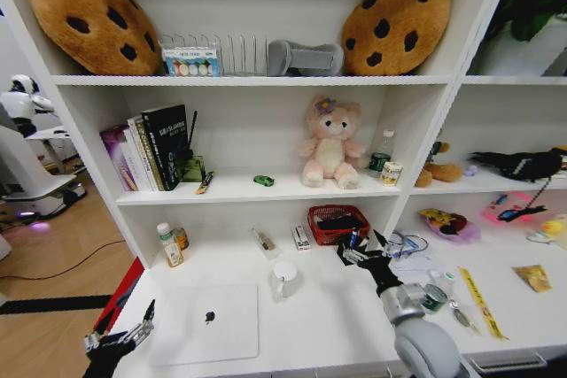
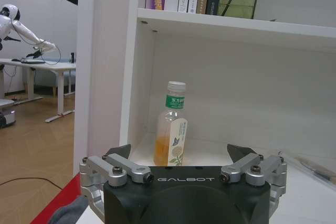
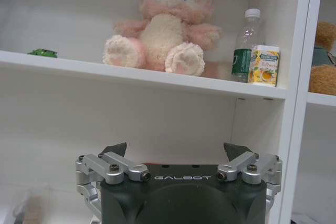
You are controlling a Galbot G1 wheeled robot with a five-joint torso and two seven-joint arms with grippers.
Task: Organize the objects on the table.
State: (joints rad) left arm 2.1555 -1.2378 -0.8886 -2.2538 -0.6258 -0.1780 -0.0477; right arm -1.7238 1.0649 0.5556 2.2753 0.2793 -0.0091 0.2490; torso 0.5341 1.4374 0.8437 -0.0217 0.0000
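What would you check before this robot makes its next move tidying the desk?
1. Right end effector open and empty: ok; its fingers are spread in the right wrist view, nothing between them.
2. Left end effector open and empty: ok; it waits at the desk's front left corner.
3. Right end effector close to an object: ok; it hangs by the red basket.
4. Laptop lying flat: ok, with a dark Apple logo on its lid.
5. Mug out of the right arm's way: cannot tell.
6. Green car on the desk: not ok; it sits on the shelf beside the bear.
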